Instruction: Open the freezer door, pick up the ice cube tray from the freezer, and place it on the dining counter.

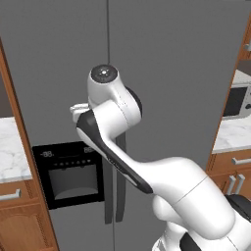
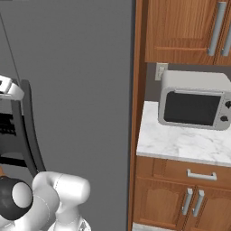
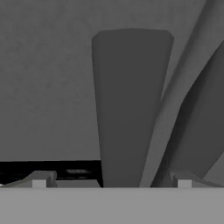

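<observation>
From behind on the left, the arm rises from the lower right, folds at the elbow and reaches up to the seam between the two grey doors, its wrist level with the top of the dark handles, just above the black dispenser panel (image 1: 71,171). The door is shut, so the freezer and the ice cube tray inside are hidden. From the right, the hand's white edge sits at the top of the curved dark handles (image 2: 29,131); a microwave (image 2: 196,101) stands well apart on the marble side counter (image 2: 180,144). Looking along the hand, the gripper (image 3: 111,181) has its fingertips (image 3: 39,180) spread wide on either side of the freezer door handle (image 3: 129,109), apparently lined up to close on it, nothing pinched yet.
</observation>
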